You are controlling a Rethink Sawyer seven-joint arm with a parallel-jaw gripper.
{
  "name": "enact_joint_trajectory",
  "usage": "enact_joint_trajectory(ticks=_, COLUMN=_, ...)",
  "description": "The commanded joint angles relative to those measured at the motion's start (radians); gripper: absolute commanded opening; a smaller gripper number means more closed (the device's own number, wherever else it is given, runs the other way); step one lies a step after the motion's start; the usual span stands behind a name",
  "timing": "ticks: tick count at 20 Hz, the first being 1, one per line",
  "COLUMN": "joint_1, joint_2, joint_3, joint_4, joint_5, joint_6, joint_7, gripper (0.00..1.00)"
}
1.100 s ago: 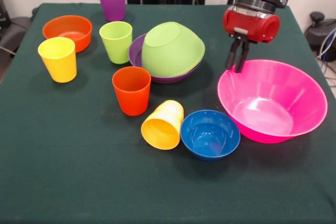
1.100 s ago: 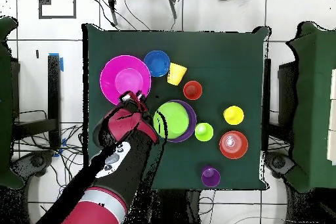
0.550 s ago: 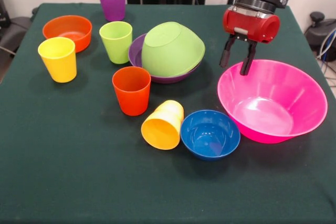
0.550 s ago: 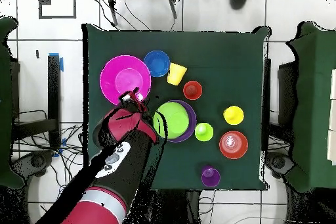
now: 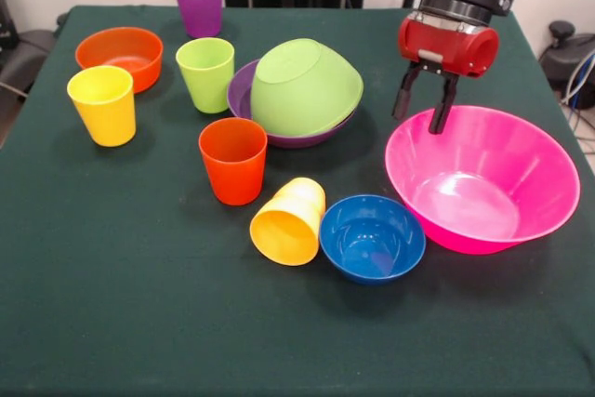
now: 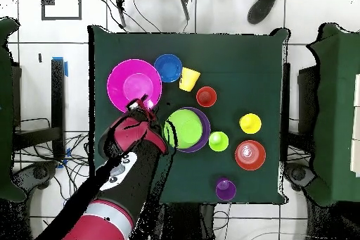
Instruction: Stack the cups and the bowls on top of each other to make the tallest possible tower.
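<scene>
My gripper (image 5: 420, 114) hangs open and empty at the far left rim of the big pink bowl (image 5: 483, 178), one finger outside the rim and one just above it; from overhead the gripper (image 6: 138, 102) is at the pink bowl's (image 6: 133, 82) lower edge. A lime green bowl (image 5: 305, 86) lies tipped, upside down, in the purple bowl (image 5: 244, 90). The blue bowl (image 5: 372, 237) sits beside a yellow-orange cup (image 5: 288, 220) lying on its side. Upright stand the orange-red cup (image 5: 232, 160), lime cup (image 5: 205, 73), yellow cup (image 5: 102, 104) and purple cup (image 5: 198, 2). An orange bowl (image 5: 119, 53) is at the left.
Everything rests on a dark green tablecloth (image 5: 139, 323). A person's shoe (image 6: 264, 1) shows on the floor beyond the table's top edge in the overhead view.
The gripper's fingers, shut a second ago, have spread open. The gripper has drifted slightly right at the pink bowl's rim. No cup or bowl has moved.
</scene>
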Motion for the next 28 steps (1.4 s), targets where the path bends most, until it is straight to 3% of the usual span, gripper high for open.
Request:
enact_joint_trajectory(ticks=1, joint_1=0.017, joint_2=0.091, joint_3=0.076, joint_4=-0.02, joint_5=-0.036, joint_6=0.06, joint_7=-0.047, gripper=1.0)
enact_joint_trajectory(ticks=17, joint_1=0.029, joint_2=0.125, joint_3=0.047, joint_4=-0.033, joint_5=-0.033, joint_6=0.048, joint_7=-0.047, gripper=1.0)
enact_joint_trajectory(ticks=28, joint_1=0.0, joint_2=0.099, joint_3=0.079, joint_4=-0.016, joint_5=-0.05, joint_6=0.026, joint_7=-0.053, gripper=1.0)
